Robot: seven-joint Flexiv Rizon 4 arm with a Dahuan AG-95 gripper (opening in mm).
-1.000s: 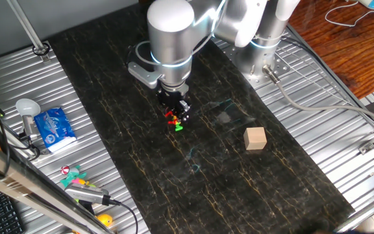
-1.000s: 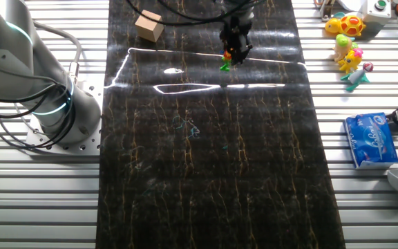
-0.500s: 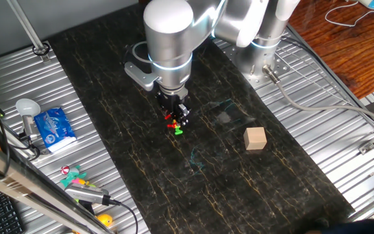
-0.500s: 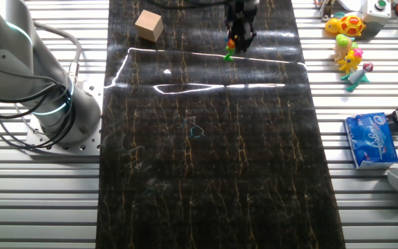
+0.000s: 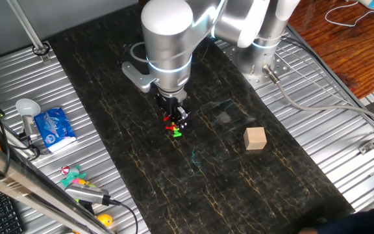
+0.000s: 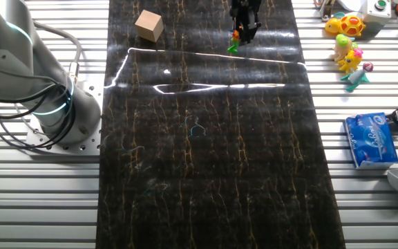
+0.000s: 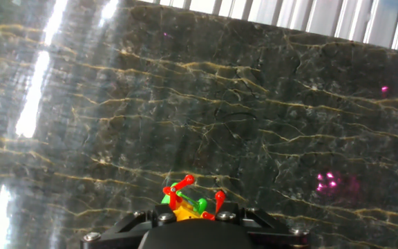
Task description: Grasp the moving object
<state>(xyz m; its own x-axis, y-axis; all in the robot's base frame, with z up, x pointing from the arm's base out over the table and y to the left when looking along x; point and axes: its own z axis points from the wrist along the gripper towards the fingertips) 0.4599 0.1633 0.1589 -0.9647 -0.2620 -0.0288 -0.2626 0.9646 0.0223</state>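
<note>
Gripper (image 5: 174, 123) apparently clamps toy figure (image 5: 174, 129) mid-mat (image 5: 239, 188), w/ open mat around.

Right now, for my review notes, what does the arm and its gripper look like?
The arm is built of thick, rounded silver-grey segments with a thin glowing cyan ring at the joints. Its base shows the same finish, with black cables looping beside it. The gripper is small and black; in the hand view its body is black with silver screw heads.
</note>
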